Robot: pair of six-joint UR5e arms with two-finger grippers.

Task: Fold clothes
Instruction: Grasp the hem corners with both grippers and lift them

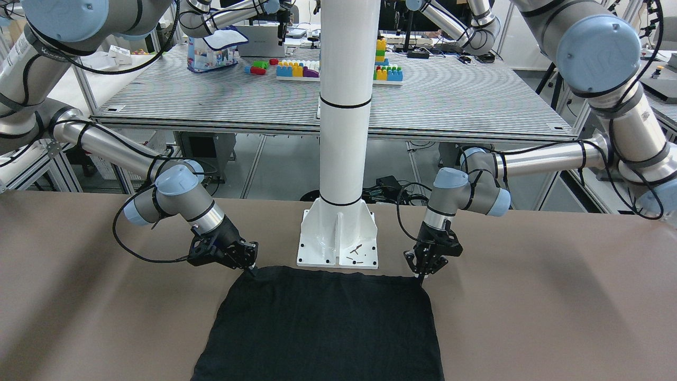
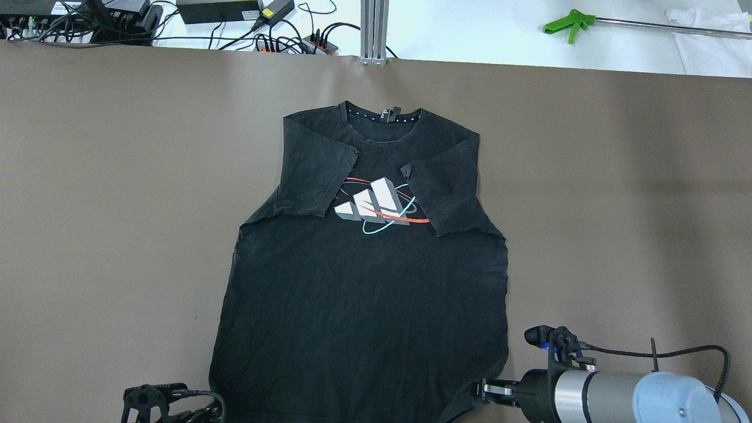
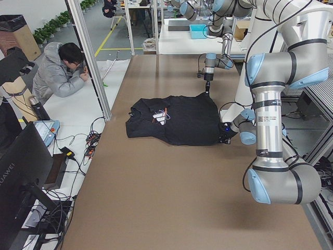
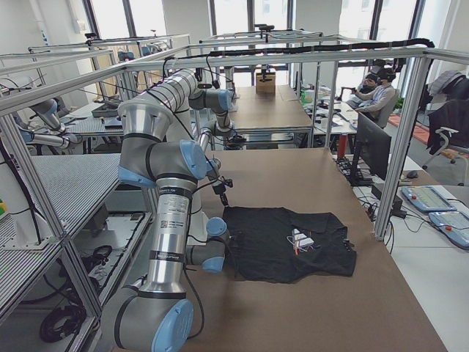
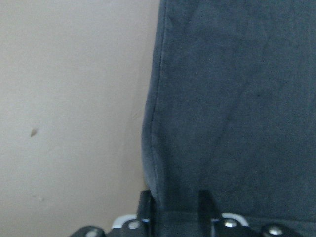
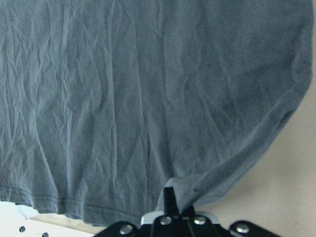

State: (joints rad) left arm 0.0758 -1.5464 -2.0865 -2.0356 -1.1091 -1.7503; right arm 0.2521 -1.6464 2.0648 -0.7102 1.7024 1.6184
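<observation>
A black shirt (image 2: 364,294) is laid flat on the brown tabletop (image 2: 88,205). In the overhead view its collar is turned to the top of the frame and its hem to the bottom edge. Both sleeves are folded in over the chest, beside a white print (image 2: 379,205).

The left gripper (image 1: 422,275) is set at the hem corner at the lower left of the overhead view. In its wrist view the fingers (image 5: 145,210) are seen a little apart, with the hem edge lying between them. The right gripper (image 1: 252,271) is placed at the opposite hem corner. There a pucker of hem is pinched between its closed fingers (image 6: 170,197) and drawn up slightly.

In the front view the hem is seen just below the base of a white pillar (image 1: 338,238).
</observation>
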